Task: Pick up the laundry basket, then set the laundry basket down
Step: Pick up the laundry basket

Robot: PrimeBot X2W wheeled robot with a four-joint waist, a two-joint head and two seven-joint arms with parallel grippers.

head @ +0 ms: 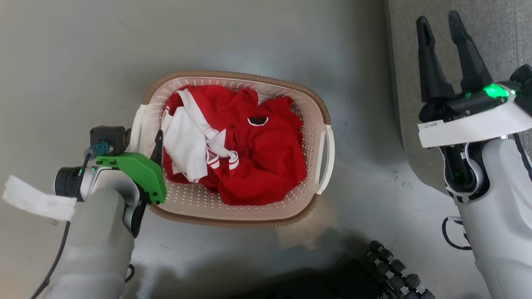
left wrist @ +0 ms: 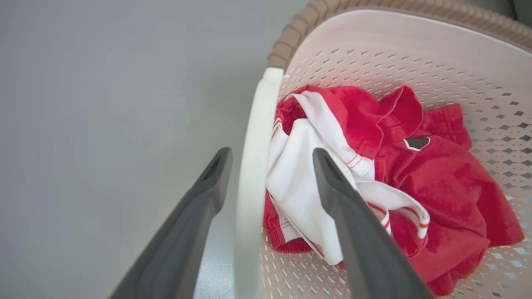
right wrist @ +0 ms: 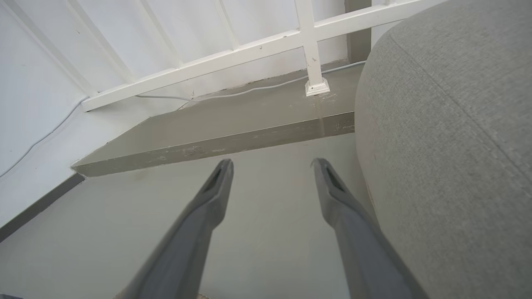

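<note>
A cream basket (head: 266, 211) with a brown rim is seen from above, resting on a grey floor (head: 83, 62). It is partly filled by 1 crumpled red garment (head: 266, 166) and 1 white garment with red stripes (head: 185, 149), the white one lying toward the left end.

The left hand (left wrist: 271, 154) is spread wide and empty. Its 2 fingers are set astride the left handle (left wrist: 255, 166), 1 outside the basket and 1 inside, just over the white cloth. Nothing is gripped yet.

The right hand (head: 438, 20) is also open and empty, raised well apart from the basket beside a grey cushion (right wrist: 449, 124). The right handle (head: 328, 160) is left unattended.

If only 1 handle is lifted, the basket would likely be tipped and the clothes spilled. Cloth could also be pinched against the handle by the inner finger.
</note>
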